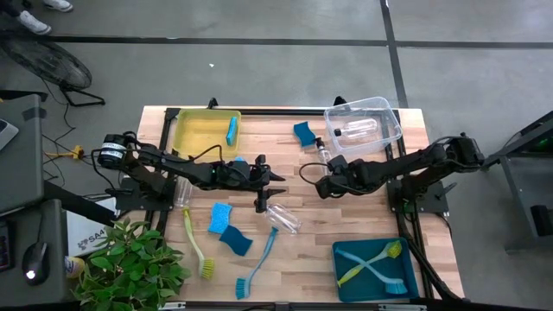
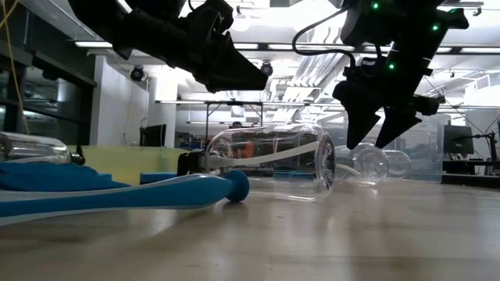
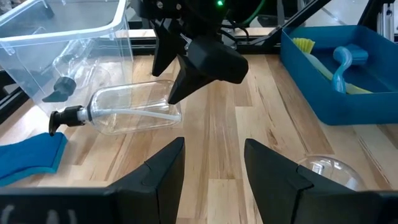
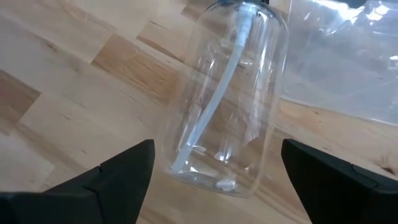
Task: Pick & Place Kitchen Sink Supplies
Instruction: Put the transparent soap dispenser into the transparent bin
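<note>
Right gripper [image 4: 211, 180], fingers spread, is poised over the clear bottle [image 4: 227, 93], whose long axis runs straight ahead between them.

A robotics lab or workshop: beyond the left gripper [image 2: 254, 78] lie a grey concrete floor [image 1: 285, 60], exposed ceiling ducts [image 2: 312, 74], strip lights, and distant workstations with monitors [image 2: 458, 140].

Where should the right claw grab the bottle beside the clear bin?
Mid-body, from above, probably. The bottle lies on its side, its round body wider than the thin black top; the open right claw lines up across it.
</note>
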You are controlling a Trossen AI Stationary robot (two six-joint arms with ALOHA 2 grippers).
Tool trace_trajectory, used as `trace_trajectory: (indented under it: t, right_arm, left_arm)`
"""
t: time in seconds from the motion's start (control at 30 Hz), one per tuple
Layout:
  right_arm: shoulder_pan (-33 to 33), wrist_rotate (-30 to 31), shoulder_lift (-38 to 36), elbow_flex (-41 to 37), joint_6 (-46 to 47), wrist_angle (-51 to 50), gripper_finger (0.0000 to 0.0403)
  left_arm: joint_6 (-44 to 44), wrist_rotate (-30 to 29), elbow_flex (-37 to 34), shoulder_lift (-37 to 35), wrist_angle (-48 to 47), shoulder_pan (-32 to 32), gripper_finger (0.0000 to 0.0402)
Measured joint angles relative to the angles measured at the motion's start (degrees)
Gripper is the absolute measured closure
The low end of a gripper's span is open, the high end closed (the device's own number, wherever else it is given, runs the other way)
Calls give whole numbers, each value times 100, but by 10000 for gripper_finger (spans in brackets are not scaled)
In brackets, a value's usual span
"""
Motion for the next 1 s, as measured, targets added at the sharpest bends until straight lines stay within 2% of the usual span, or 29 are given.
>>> trace_trajectory:
  t: [0.37, 0.6, 1.0]
  right_arm:
    - [-78, -190, 220, 2, 139, 114, 6]
    - [-111, 63, 455, 4, 131, 804, 21]
    - [-368, -29, 471, 4, 472, 837, 21]
  left_arm:
    - [-22, 9, 0, 0, -4, 0, 238]
    - [-24, 296, 0, 0, -37, 0, 238]
    - [-27, 316, 0, 0, -28, -2, 238]
